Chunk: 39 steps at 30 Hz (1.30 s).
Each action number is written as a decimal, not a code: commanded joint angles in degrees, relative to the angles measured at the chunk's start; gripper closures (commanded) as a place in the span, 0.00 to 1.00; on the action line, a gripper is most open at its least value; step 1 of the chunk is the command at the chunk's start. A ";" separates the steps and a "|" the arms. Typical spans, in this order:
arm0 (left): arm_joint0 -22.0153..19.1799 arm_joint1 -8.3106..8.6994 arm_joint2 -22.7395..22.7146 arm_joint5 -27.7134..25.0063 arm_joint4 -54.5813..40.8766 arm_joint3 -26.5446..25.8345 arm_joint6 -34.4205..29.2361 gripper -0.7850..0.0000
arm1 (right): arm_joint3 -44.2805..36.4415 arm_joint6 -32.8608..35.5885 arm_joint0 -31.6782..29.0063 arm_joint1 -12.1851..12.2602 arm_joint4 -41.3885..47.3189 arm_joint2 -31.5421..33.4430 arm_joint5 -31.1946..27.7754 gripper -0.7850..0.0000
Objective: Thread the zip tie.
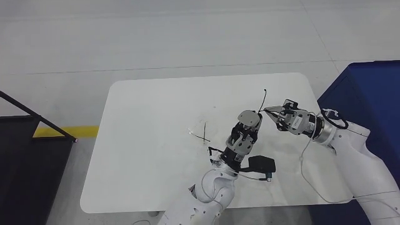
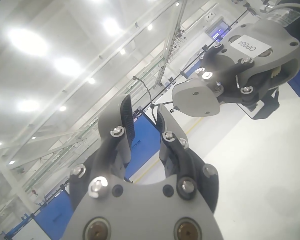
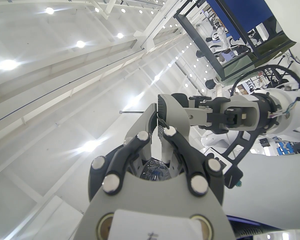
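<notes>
The zip tie (image 2: 152, 106) is held up off the table (image 1: 137, 162), right of its middle, so both ends can be worked in free air; the right gripper (image 1: 269, 110) is pinched tight on one end to steady it; the left gripper (image 2: 143, 104) sits just beside, fingers narrowly parted around the strap, gripping nothing and likely poised to take the tail. Count: two grippers; two ties aloft, one crossing the other at its head; what look like two loose ties (image 1: 201, 132) — one dark, one pale — crossed on the table farther left.
</notes>
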 commanded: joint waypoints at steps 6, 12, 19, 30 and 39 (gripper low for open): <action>0.16 -0.32 -0.30 -0.58 0.76 0.36 -0.25 0.89 | 0.00 0.00 0.00 0.00 0.00 0.00 0.00 1.00; 0.36 -0.57 -0.47 -1.18 1.11 0.47 -0.32 1.00 | 0.00 0.00 0.00 0.00 0.00 0.00 0.00 1.00; 0.90 -0.74 -0.72 -1.59 1.05 0.30 0.53 1.00 | -1.14 -1.34 -0.58 -0.22 2.08 0.59 -1.58 1.00; 2.53 -0.78 0.38 -4.04 0.97 1.58 4.61 1.00 | -3.40 -3.61 -1.81 -0.64 7.84 3.62 -4.44 1.00; 3.51 -0.74 0.31 -4.71 1.55 2.12 4.96 1.00 | -4.74 -4.83 -3.05 -0.74 7.48 4.16 -3.68 1.00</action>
